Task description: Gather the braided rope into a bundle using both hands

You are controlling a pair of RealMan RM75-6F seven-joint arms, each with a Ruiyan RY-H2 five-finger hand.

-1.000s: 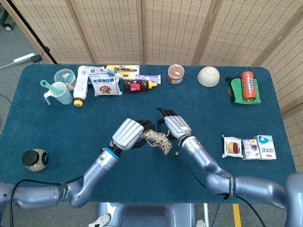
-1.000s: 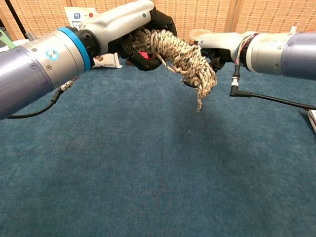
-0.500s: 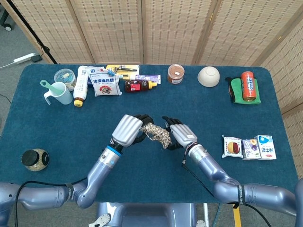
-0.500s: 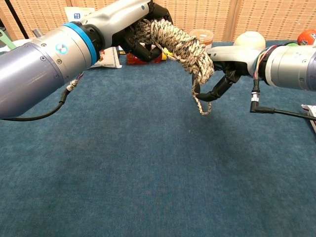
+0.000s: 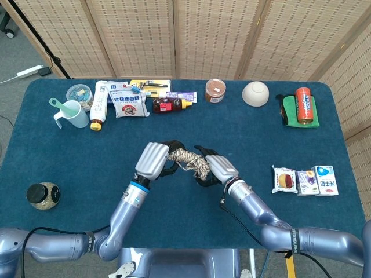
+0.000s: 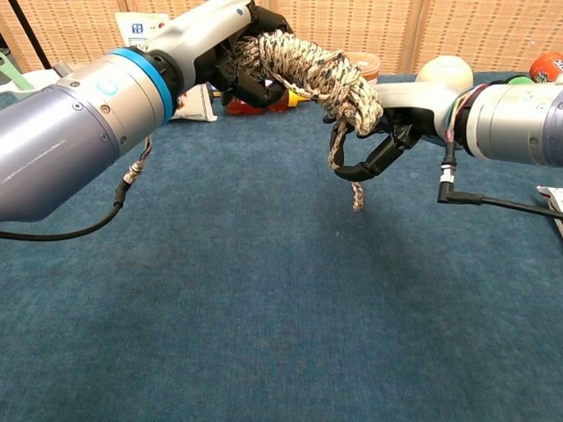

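The braided rope [image 5: 189, 160] is a beige and dark speckled bundle held above the blue table [image 5: 69, 156], near its middle. My left hand [image 5: 155, 161] grips the bundle's left end; in the chest view this left hand [image 6: 239, 46] closes round the rope [image 6: 308, 75] at the upper left. My right hand [image 5: 217, 168] meets the bundle's right end. In the chest view the right hand [image 6: 380, 132] curls dark fingers [image 6: 362, 165] under and around that end. A short rope tail [image 6: 356, 189] hangs down free, just above the cloth.
Along the far edge stand a mint cup [image 5: 71, 113], a bottle [image 5: 97, 108], a snack bag [image 5: 128, 99], a red sauce bottle [image 5: 167, 105], a jar [image 5: 214, 90], a white bowl [image 5: 255, 93] and an orange can [image 5: 304, 105]. Cartons [image 5: 305, 180] lie right, a dark jar [image 5: 42, 194] left.
My right hand has closed in from beside the bundle and now curls round its right end. The bundle has risen slightly and stretches more level between both hands.
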